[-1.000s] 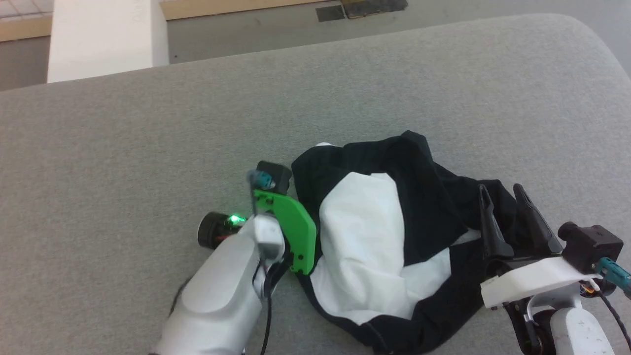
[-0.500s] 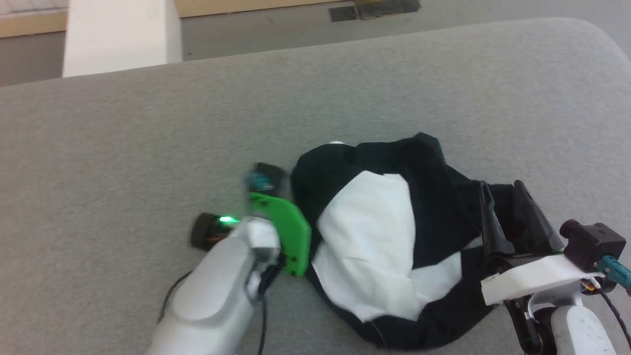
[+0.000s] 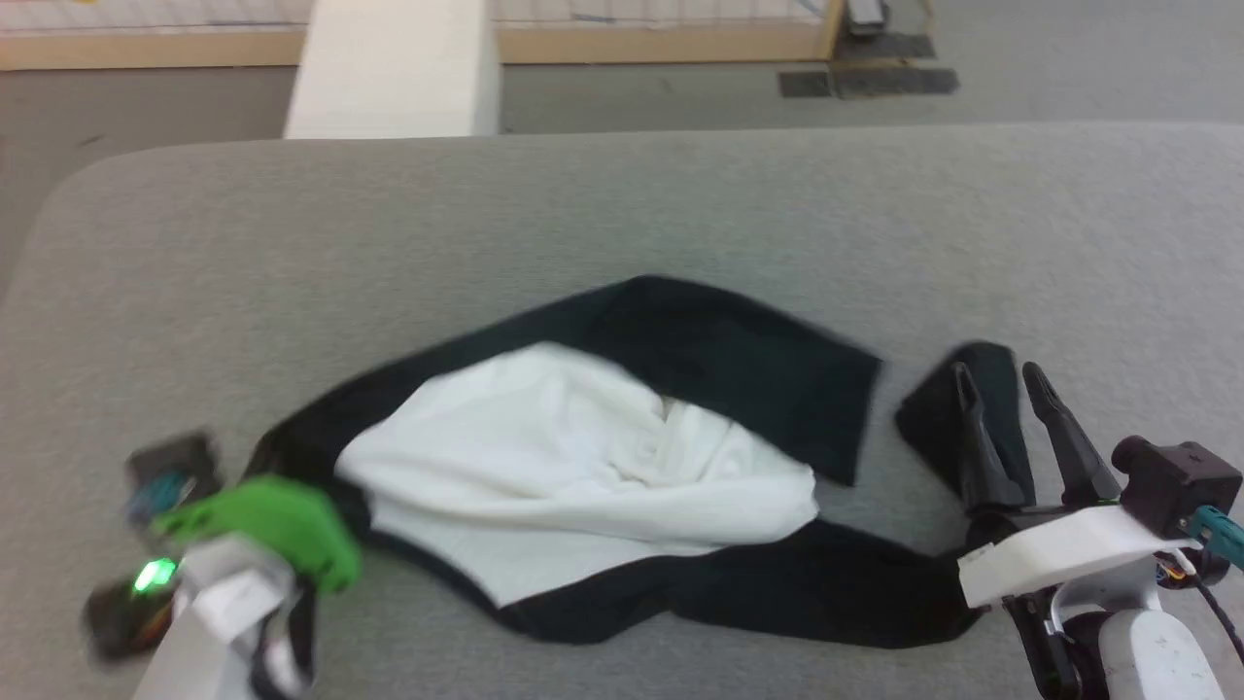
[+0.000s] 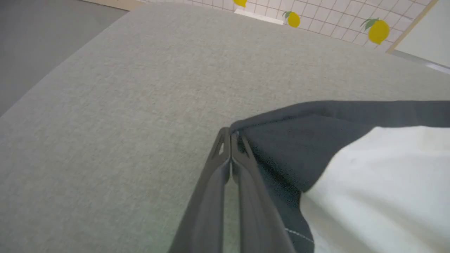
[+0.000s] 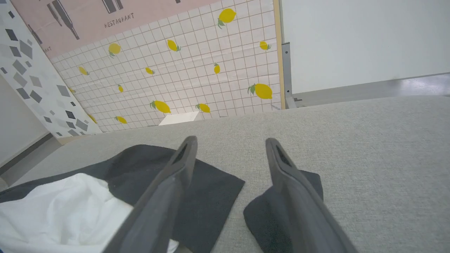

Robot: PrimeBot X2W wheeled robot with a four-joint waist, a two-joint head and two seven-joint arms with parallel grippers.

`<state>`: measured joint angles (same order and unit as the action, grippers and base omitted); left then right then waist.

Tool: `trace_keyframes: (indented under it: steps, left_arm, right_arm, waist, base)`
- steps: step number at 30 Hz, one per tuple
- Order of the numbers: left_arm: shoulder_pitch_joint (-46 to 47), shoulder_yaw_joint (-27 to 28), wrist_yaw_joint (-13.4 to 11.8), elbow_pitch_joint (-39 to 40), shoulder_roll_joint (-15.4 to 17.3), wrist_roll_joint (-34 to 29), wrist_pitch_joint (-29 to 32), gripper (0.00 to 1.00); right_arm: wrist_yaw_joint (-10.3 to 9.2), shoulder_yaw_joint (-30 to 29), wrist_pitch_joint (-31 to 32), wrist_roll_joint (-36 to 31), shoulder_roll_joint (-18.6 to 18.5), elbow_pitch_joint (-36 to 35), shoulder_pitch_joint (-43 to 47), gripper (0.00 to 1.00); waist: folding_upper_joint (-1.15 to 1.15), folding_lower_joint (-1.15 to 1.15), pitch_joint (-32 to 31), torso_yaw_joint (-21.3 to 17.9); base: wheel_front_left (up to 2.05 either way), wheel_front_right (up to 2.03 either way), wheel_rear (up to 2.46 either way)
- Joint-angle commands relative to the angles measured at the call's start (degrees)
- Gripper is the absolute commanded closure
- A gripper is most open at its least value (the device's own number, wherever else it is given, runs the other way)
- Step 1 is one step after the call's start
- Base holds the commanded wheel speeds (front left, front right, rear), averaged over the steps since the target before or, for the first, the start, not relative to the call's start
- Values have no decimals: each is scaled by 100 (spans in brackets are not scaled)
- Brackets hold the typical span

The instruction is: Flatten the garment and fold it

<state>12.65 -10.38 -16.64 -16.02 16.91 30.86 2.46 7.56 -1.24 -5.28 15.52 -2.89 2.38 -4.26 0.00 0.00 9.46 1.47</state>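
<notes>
The T-shirt (image 3: 583,457) lies with its long axis left to right on the grey tabletop (image 3: 680,214), towards the near edge. The left hand (image 4: 230,134) pinches its black left end. The right hand (image 3: 996,374) is spread over the right sleeve. The far half is bare.

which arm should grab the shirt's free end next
Right. The right gripper is open, its fingers poised over the black right end of the shirt. The left gripper is shut on the opposite edge, so it is busy.
</notes>
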Motion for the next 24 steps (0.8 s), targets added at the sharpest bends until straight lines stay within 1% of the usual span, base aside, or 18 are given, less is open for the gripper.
trace_keyframes:
  steps: [1, 4, 5, 6, 7, 8, 10, 13, 15, 16, 18, 20, 22, 24]
  left_arm:
    - [-359, 136, -172, 151, 102, 56, 34, 100]
    - [-918, 305, -382, 383, 119, 250, 285, 100]
    - [-1102, 313, -402, 444, 87, 353, 432, 80]
    - [-1226, 286, -369, 512, 55, 429, 528, 53]
    - [-1335, 274, -314, 625, 10, 506, 545, 0]
    - [-1391, 289, -267, 727, -47, 565, 473, 0]
    - [-1443, 363, -71, 952, -226, 716, 105, 0]
    - [-1430, 464, 268, 1077, -394, 722, -745, 0]
    - [-1378, 453, 420, 1059, -441, 602, -1229, 0]
    - [-1335, 441, 490, 1045, -464, 536, -1406, 0]
    - [-1238, 452, 581, 1051, -503, 385, -1608, 0]
    - [-1146, 485, 668, 1101, -550, 206, -1701, 0]
    - [-1068, 517, 782, 1173, -620, 32, -1734, 0]
    - [-988, 586, 908, 1293, -726, -176, -1740, 0]
  right_arm:
    - [-8, -25, 41, -40, 2, -43, 80, 0]
    - [-8, -39, 156, -70, 2, -76, 141, 0]
    - [-8, -38, 222, -80, 2, -83, 161, 0]
    - [-8, -31, 288, -85, 2, -84, 177, 0]
    - [-8, -15, 379, -104, 2, -91, 197, 0]
    - [-8, -2, 469, -117, 2, -102, 222, 0]
    - [-8, 95, 765, -177, 2, -163, 308, 0]
    - [-8, 515, 1440, -222, -43, -402, 518, 0]
    - [-8, 843, 2024, -203, -239, -574, 721, 0]
    - [-8, 1029, 2360, -210, -422, -670, 834, 0]
    - [-8, 1236, 2870, -164, -685, -822, 1010, 0]
    - [-8, 1397, 3216, -193, -906, -915, 1105, 0]
    - [-8, 1534, 3403, -268, -1043, -910, 1105, 0]
    - [-8, 1655, 3466, -363, -1076, -818, 1045, 0]
  waist:
    - [0, 0, -161, 281]
    - [0, 0, -193, 406]
    - [0, 0, -203, 439]
    - [0, 0, -209, 464]
    - [0, 0, -209, 492]
    - [0, 0, -205, 524]
    - [0, 0, -202, 586]
    - [0, 0, -215, 642]
    - [0, 0, -234, 663]
    - [0, 0, -237, 672]
    - [0, 0, -234, 676]
    - [0, 0, -203, 670]
    - [0, 0, -145, 668]
    - [0, 0, -82, 683]
  base:
    - [0, 0, 0]
    - [0, 0, 0]
    - [0, 0, 0]
    - [0, 0, 0]
    - [0, 0, 0]
    - [0, 0, 0]
    - [0, 0, 0]
    - [0, 0, 0]
    - [0, 0, 0]
    - [0, 0, 0]
    - [0, 0, 0]
    - [0, 0, 0]
    - [0, 0, 0]
    - [0, 0, 0]
